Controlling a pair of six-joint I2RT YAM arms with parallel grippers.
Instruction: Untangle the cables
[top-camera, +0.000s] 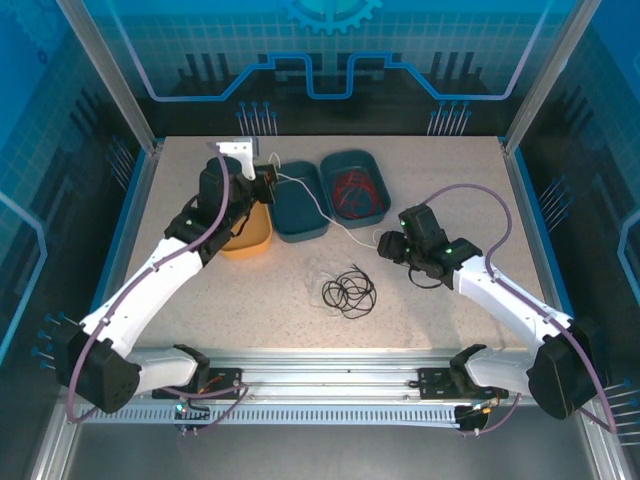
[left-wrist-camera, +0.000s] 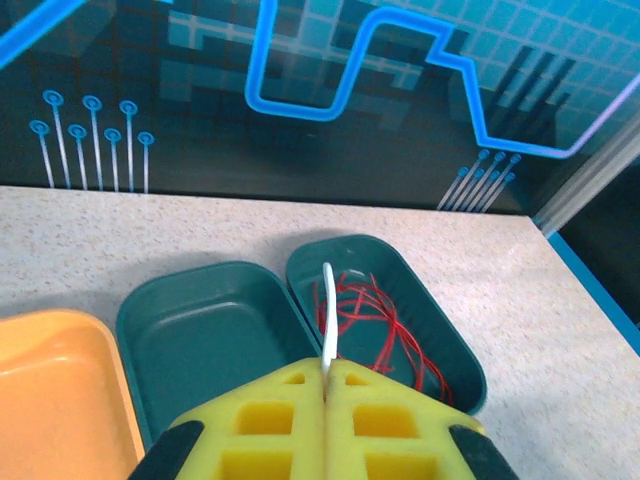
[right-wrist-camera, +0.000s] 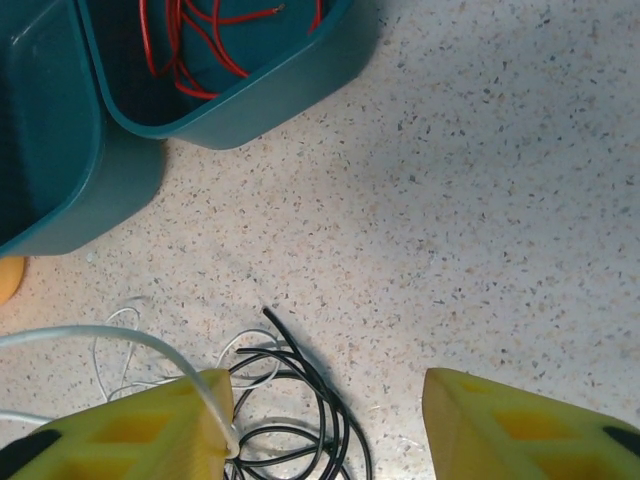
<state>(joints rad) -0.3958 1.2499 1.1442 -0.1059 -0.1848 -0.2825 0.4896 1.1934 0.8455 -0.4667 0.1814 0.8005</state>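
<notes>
As far as vis.: red cable (top-camera: 357, 190) x1, white (top-camera: 345, 228) x1, blk (top-camera: 349, 294) x1.

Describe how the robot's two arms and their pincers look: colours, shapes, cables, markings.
The left arm and right arm have smooth white link shells with black joints and bases. A thick purple cable loops along each. Small green lights glow near the wrists. The left pincer and right pincer have yellow fingers moulded with square recesses.

I work in a lab test cell: an aluminium frame (top-camera: 108, 70) walls in my speckled table (top-camera: 480, 200), blue panels (top-camera: 330, 60) printed with circuit lines stand behind it, and both my white arms (top-camera: 160, 275) are bolted to a slotted rail (top-camera: 330, 385) at its near edge
</notes>
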